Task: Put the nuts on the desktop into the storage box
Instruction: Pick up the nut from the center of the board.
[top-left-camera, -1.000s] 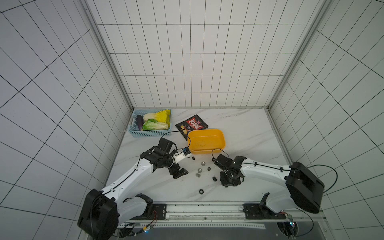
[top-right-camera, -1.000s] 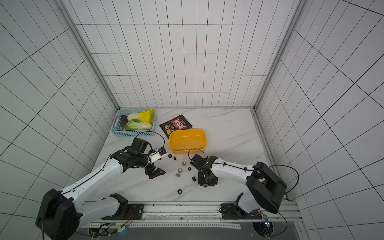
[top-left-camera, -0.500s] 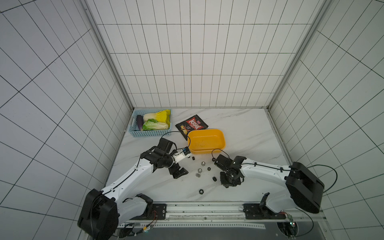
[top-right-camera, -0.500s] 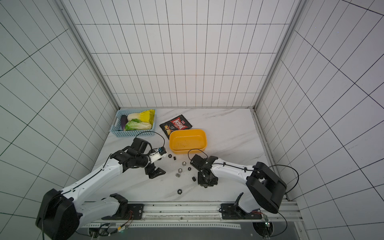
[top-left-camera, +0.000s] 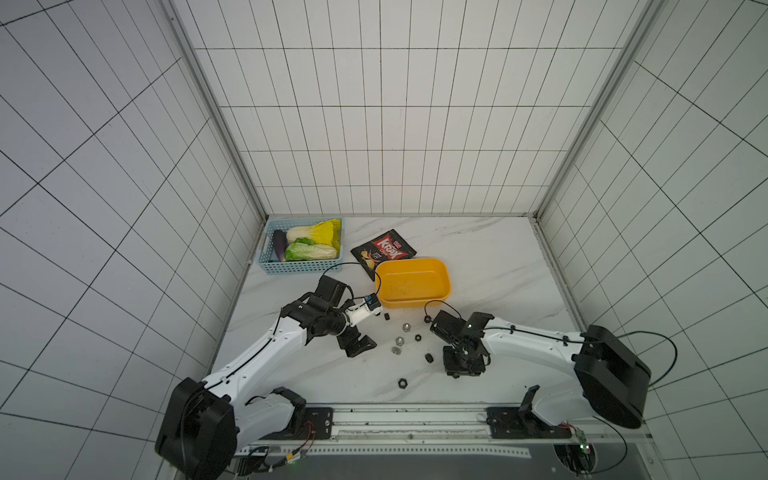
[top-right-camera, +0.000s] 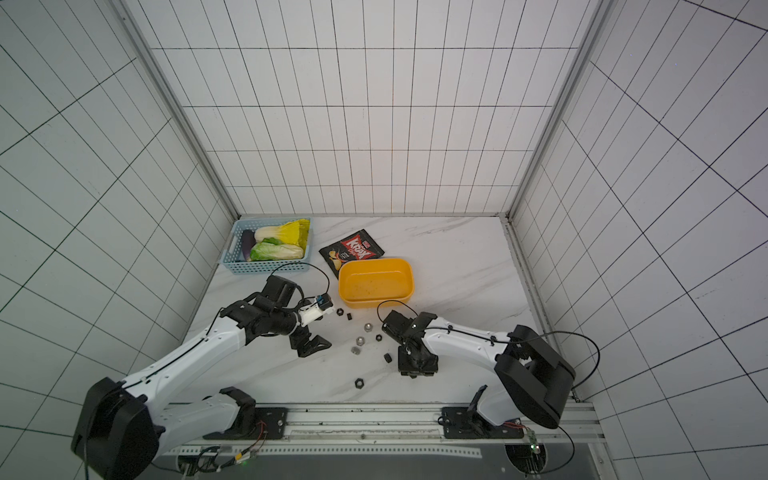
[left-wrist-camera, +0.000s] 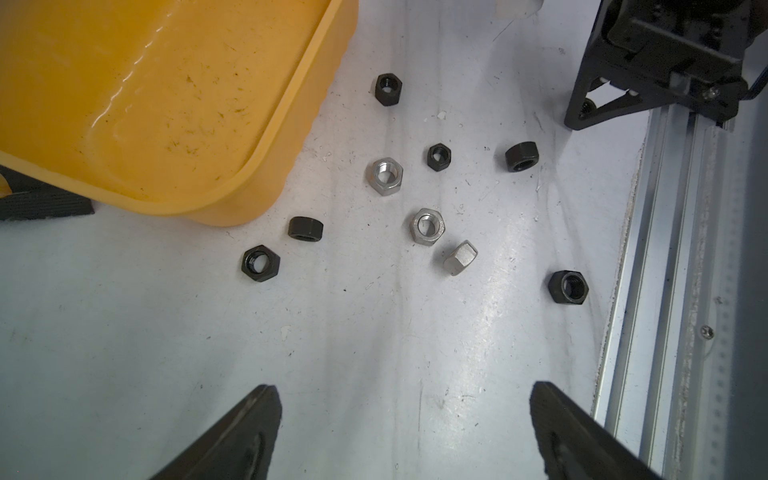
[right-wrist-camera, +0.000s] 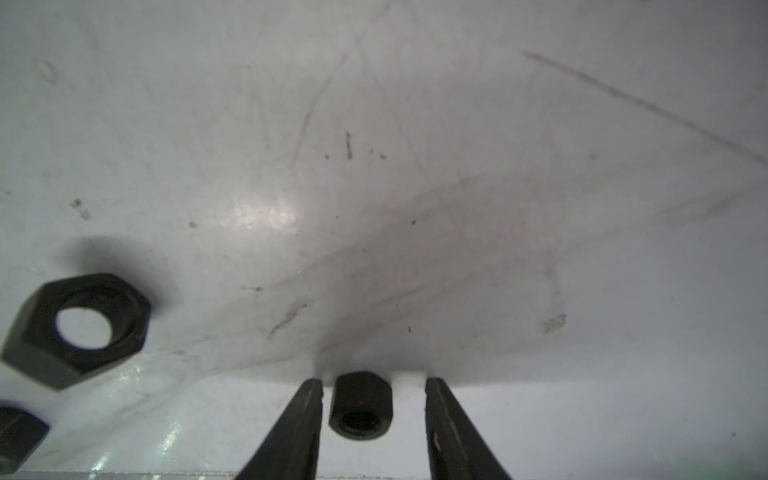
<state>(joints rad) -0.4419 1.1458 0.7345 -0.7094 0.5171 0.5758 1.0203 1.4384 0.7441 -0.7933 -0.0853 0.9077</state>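
Nothing has visibly shifted; my right pincer (right-wrist-camera: 372, 382) stands narrowly parted around a black nut (right-wrist-camera: 360, 409), left pincer (left-wrist-camera: 403, 386) wide; off-centre closing could flick it.

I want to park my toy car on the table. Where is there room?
Best spot: the bare desktop between the storage box and the right-hand wall. There's also a strip along the back wall behind the chip bag. It's crowded in front of the storage box, where the nuts lie scattered between the left gripper and right gripper.
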